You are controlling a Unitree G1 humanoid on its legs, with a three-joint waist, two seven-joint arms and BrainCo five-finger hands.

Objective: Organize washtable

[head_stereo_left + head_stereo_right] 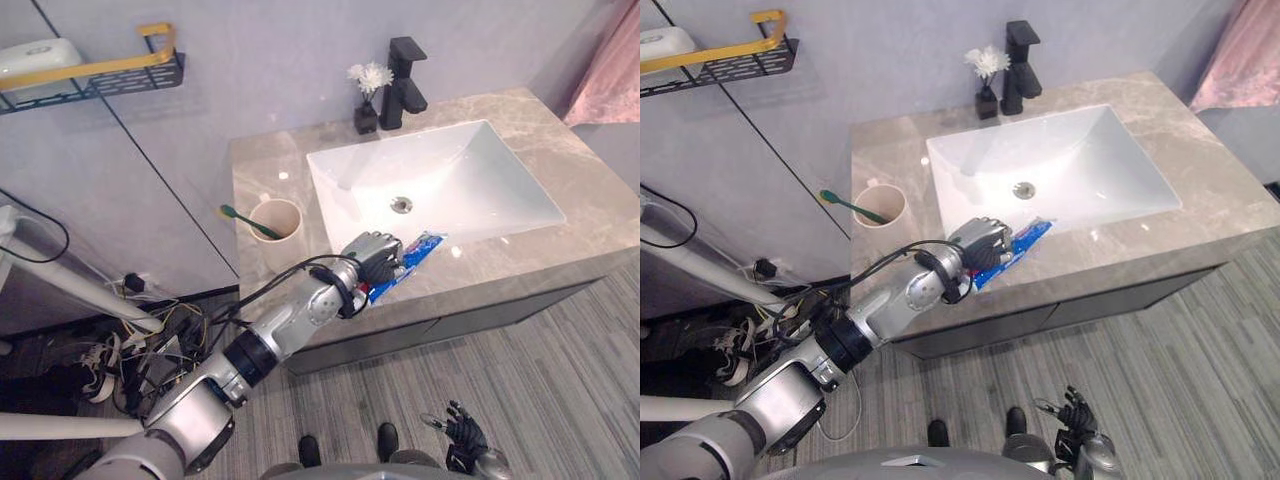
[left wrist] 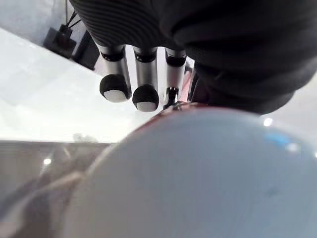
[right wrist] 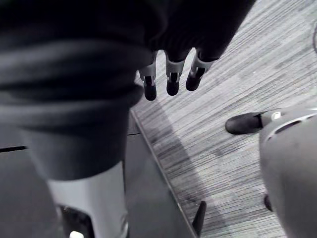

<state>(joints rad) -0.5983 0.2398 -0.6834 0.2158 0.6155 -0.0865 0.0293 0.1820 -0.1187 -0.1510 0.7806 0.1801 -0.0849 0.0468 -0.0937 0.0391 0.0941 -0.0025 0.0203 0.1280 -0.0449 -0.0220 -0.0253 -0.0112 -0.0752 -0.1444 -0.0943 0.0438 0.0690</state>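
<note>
The right hand (image 1: 465, 435) hangs low over the floor, well in front of the sink (image 1: 470, 170), with its fingers loose and nothing in them. The left hand (image 1: 372, 256) is on the front strip of the bench (image 1: 560, 250), just in front of the sink. Its fingers are bent over a blue and red toothpaste tube (image 1: 420, 248) that lies there, the free end pointing towards the basin's right side. The wrist view is too close to confirm it, but the tube looks gripped.

The step in hand seems to be picking up the tube. The likely home is the beige cup (image 1: 280, 250) left of the sink, which already holds a green toothbrush (image 1: 245, 221). The next move calls for a firm hold, a lift clear of the bench, and a swing left to stand the tube in the cup.

Behind the sink stand a black faucet (image 1: 403, 75) and a small flower vase (image 1: 367, 95).
</note>
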